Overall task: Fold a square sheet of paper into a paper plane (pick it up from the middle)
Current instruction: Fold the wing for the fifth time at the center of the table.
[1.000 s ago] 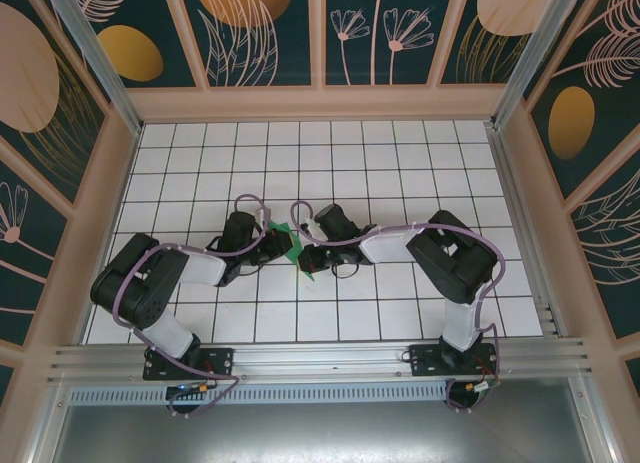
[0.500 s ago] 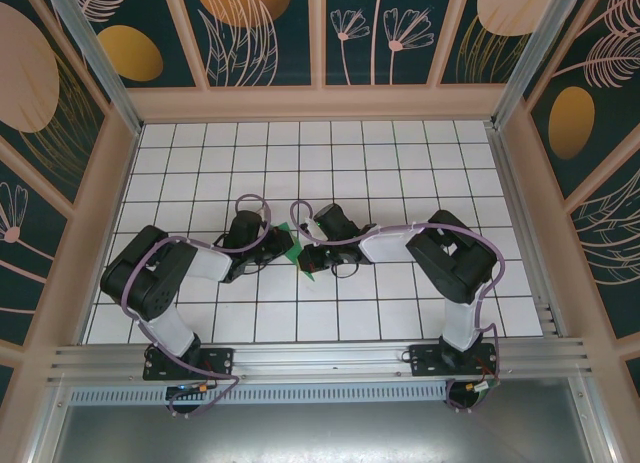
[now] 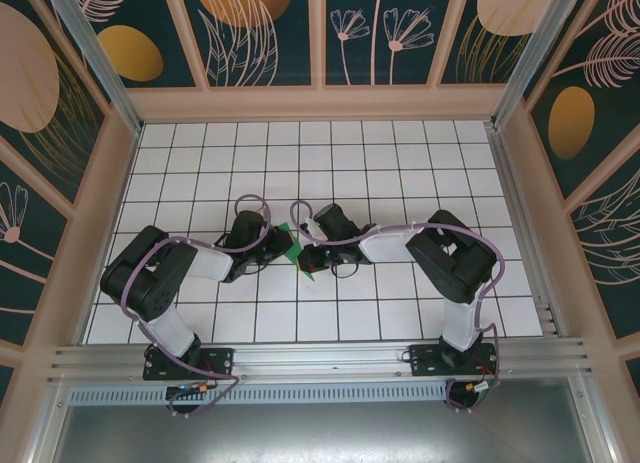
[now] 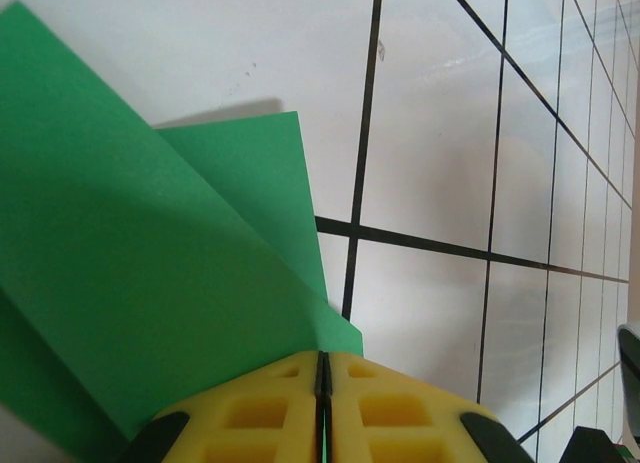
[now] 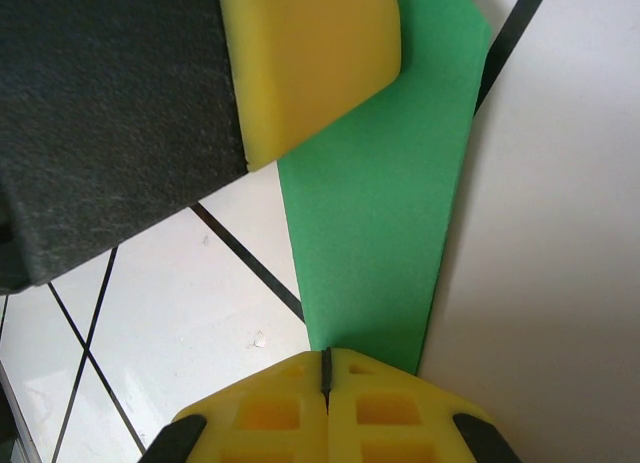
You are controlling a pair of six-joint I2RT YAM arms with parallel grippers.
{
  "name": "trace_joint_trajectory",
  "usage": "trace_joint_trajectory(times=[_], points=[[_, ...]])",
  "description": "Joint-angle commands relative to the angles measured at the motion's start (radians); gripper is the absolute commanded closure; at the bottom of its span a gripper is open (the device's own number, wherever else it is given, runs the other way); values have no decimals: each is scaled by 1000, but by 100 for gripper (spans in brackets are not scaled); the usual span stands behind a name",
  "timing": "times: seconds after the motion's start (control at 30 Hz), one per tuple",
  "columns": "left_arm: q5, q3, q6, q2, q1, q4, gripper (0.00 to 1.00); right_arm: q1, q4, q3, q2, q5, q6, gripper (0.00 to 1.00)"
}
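Item: green paper (image 4: 150, 283), creased, one folded layer lying over another.
Place: about the middle of the table (image 3: 400, 153), a little nearer the near edge than the far one, stretched between my two grippers.
Left gripper (image 4: 322, 378): my yellow fingers are pressed together, pinching one edge of the green paper.
Right gripper (image 5: 326, 378): my fingers are closed tight on the paper's narrow end, opposite the left gripper.

White grid-tiled floor (image 3: 400, 153), walled by dark teal flower-patterned panels (image 3: 395, 28) in pale wood frames; an aluminium rail (image 3: 320, 358) runs along the floor's near edge.
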State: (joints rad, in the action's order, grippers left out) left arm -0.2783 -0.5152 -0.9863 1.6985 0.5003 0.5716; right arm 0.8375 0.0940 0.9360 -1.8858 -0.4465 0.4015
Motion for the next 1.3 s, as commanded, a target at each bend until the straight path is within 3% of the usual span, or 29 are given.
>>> trace_joint_trajectory(times=[0.0, 0.83, 1.27], points=[[110, -5, 20, 9, -26, -115, 87, 5, -204, -61, -101, 90, -13, 100], [172, -51, 104, 49, -223, -243, 85, 5, -231, -98, -121, 127, -30, 100], [162, -68, 157, -47, -304, -289, 84, 5, -225, -95, -108, 121, -27, 100]])
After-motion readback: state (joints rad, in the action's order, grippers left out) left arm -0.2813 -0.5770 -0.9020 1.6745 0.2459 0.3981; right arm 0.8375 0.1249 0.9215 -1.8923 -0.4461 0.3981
